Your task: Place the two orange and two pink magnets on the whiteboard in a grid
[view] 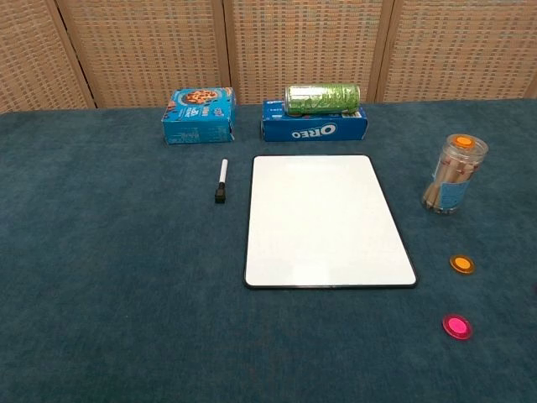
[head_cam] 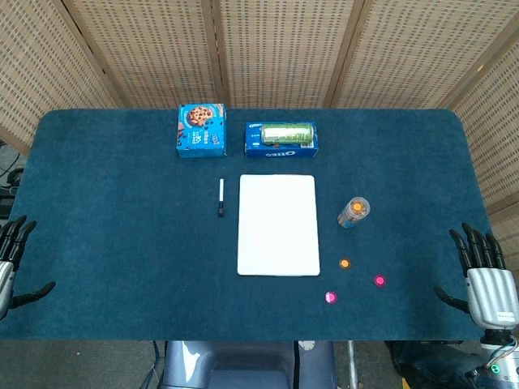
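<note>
Nothing sits on the whiteboard yet; it lies flat and bare at the middle of the counter. Off its right edge lie three loose magnets: an orange magnet nearest the board's lower right corner, a pink magnet below it, and a second pink magnet further right. The second orange magnet appears to sit on top of the clear tube standing just above them.

These look like small, light, hard discs, low against the blue cloth, so they are likely to skid if pushed; a pinch across the rim from above seems the surest hold. They should snap down once near the board.

The right hand hovers at the counter's right edge, fingers spread, holding nothing, nearest the magnets. The left hand is at the far left edge, likewise spread and empty.

Left of the board is a marker, and behind it are a cookie box and an Oreo box with a green can on it.
</note>
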`<act>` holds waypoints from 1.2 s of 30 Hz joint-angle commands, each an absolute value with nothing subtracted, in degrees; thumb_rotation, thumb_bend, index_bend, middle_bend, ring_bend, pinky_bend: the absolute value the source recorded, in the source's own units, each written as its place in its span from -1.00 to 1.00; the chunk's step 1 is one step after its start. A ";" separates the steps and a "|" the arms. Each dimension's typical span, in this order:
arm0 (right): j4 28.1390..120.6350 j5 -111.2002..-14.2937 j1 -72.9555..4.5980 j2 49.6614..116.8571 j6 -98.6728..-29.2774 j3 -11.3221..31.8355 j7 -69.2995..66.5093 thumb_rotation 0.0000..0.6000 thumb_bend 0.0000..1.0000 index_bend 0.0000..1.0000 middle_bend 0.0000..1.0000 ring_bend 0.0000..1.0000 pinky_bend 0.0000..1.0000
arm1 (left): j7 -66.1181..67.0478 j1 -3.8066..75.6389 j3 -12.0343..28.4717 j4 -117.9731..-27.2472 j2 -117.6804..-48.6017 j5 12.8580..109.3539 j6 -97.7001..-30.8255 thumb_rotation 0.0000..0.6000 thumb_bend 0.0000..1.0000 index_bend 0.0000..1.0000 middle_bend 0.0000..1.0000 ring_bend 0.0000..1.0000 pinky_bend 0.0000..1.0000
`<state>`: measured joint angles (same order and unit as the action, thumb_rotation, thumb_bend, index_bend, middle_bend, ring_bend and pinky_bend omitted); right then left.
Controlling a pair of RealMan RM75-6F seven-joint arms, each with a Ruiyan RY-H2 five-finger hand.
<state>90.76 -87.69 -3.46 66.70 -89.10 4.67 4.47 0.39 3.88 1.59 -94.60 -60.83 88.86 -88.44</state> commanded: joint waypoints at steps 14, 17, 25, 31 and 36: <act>96.74 -82.61 -12.26 60.45 -73.30 8.52 -9.33 1.00 -0.65 -0.76 -1.00 -1.00 -1.00 | -0.73 4.23 1.90 -94.56 -60.40 89.36 -88.38 1.00 -1.00 -1.00 -1.00 -1.00 -1.00; 98.28 -80.26 -14.78 58.40 -69.32 10.39 -12.31 1.00 -0.36 -0.57 -1.00 -1.00 -1.00 | -1.09 4.29 1.86 -94.57 -60.29 89.66 -88.44 1.00 -1.00 -1.00 -1.00 -1.00 -1.00; 93.98 -64.57 -26.56 58.86 -54.38 17.57 -7.83 1.00 -0.07 -0.33 -1.00 -1.00 -1.00 | 0.49 4.95 2.34 -95.13 -60.76 88.96 -87.52 1.00 -1.00 -1.00 -1.00 -1.00 -1.00; 89.22 -58.45 -30.66 61.48 -50.71 18.27 -4.17 1.00 -0.09 -0.30 -1.00 -1.00 -1.00 | 2.33 5.78 2.95 -95.70 -61.19 86.96 -85.63 1.00 -1.00 -1.00 -1.00 -1.00 -1.00; 87.22 -57.54 -31.91 63.97 -51.12 17.95 -2.91 1.00 -0.12 -0.18 -1.00 -1.00 -1.00 | 3.27 6.01 3.22 -95.92 -61.45 86.13 -85.20 1.00 -1.00 -1.00 -1.00 -1.00 -1.00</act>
<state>87.56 -57.78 -31.55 63.47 -51.11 17.99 -3.27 3.23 5.99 3.20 -95.89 -61.41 86.18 -85.24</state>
